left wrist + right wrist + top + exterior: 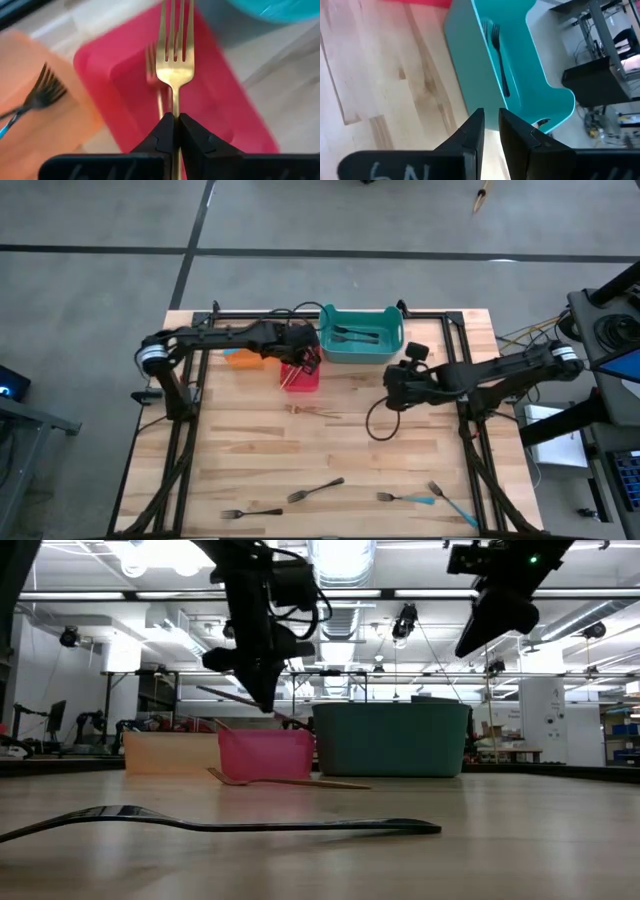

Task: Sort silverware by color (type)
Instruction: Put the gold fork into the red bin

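Observation:
My left gripper (173,125) hangs over the red bin (300,376) and is shut on a gold fork (175,55). A second gold fork (152,70) lies inside that bin. The orange bin (243,358) holds a blue-handled fork (35,97). Two dark forks (496,47) lie in the teal bin (361,336). One more gold fork (311,411) lies flat on the table. My right gripper (490,122) hovers near the teal bin's near right corner, open by a narrow gap, holding nothing. My left gripper pinches the gold fork between its two fingers at the neck (174,100), just below the tines. The fingers (265,690) come from above, pointing down. The fork runs across them, tines away from the wrist, and slants over the red bin, lifted clear.
Near the table's near edge lie two dark forks (251,511) (316,490) and two blue-handled forks (406,498) (452,502). A black cable loop (379,423) hangs from the right arm. Bare wood shows across the middle of the table.

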{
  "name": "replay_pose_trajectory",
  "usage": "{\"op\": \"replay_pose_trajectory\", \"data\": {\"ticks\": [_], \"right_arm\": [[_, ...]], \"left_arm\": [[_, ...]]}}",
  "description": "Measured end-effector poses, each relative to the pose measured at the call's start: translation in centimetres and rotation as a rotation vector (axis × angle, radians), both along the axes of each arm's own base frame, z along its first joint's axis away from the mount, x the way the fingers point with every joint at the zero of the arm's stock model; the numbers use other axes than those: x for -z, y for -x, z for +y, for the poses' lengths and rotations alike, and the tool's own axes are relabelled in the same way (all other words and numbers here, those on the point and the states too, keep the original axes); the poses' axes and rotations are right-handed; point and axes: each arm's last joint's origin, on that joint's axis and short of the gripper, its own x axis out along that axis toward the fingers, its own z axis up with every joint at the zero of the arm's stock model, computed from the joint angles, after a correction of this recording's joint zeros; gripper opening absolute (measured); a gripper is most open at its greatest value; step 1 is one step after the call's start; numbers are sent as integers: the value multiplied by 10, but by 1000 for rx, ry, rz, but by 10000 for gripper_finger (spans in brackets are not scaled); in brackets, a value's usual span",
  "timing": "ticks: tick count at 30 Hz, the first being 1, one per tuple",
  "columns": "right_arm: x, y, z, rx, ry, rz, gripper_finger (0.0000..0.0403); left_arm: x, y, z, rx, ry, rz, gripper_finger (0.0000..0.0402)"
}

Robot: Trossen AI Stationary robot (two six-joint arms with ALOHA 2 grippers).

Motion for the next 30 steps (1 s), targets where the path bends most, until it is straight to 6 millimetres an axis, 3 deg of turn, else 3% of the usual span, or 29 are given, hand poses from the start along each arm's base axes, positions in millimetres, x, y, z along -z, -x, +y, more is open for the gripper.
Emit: {"op": "replay_pose_trajectory", "data": {"ticks": [4, 9, 14, 17, 21, 25, 30], "right_arm": [[-3, 14, -2, 28, -24, -58, 47], [-3, 25, -6, 33, -21, -88, 47], [3, 27, -9, -37, 67, -79, 47], [-2, 22, -11, -56, 60, -186, 47], [-15, 13, -7, -172, 63, -245, 47], [-36, 10, -8, -132, 41, -346, 47], [-47, 10, -7, -89, -9, -421, 47]], "left_arm": [[5, -3, -6, -34, 19, 126, 5], [8, -6, -2, -39, 13, 138, 7], [9, -11, 2, 47, -21, 131, 8], [9, -13, -3, 125, -71, 164, 8], [2, -9, -3, 84, -168, 188, 8], [-6, -6, -2, 43, -259, 184, 8], [-10, -7, -2, 44, -254, 172, 8]]}}
